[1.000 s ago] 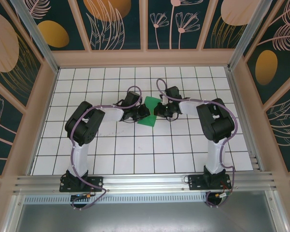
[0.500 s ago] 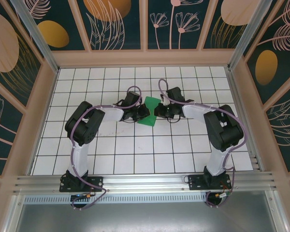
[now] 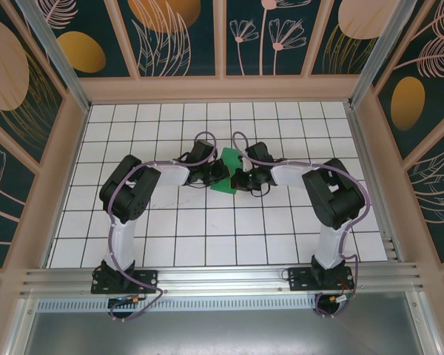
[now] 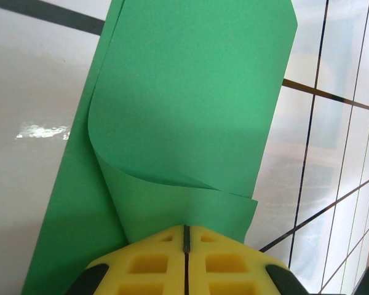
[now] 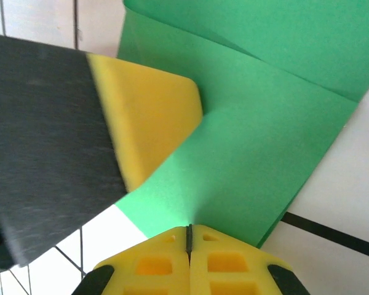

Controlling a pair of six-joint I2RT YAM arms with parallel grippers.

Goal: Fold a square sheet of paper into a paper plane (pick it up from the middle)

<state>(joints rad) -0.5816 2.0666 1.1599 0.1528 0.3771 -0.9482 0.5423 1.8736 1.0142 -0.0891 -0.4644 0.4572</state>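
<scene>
The square sheet of paper (image 3: 223, 185) is bright green and folded over on itself, lying mid-table between both arms. In the left wrist view the paper (image 4: 190, 92) curls up in a loop, and my left gripper (image 4: 186, 230) is shut on its near edge. My right gripper (image 5: 189, 228) is shut on the opposite edge of the paper (image 5: 264, 153), with the left gripper's yellow finger (image 5: 147, 117) close by at upper left. From above, the left gripper (image 3: 217, 171) and right gripper (image 3: 239, 177) nearly meet over the paper. A paper plane is out of view.
The table (image 3: 207, 222) is white with a black grid, walled by a wooden frame (image 3: 222, 89) at the back and sides. Both arm bases stand on a metal rail (image 3: 222, 277) at the near edge.
The right gripper has moved left and slightly nearer, closing in on the left gripper and covering more of the green paper. The left arm has stayed put.
</scene>
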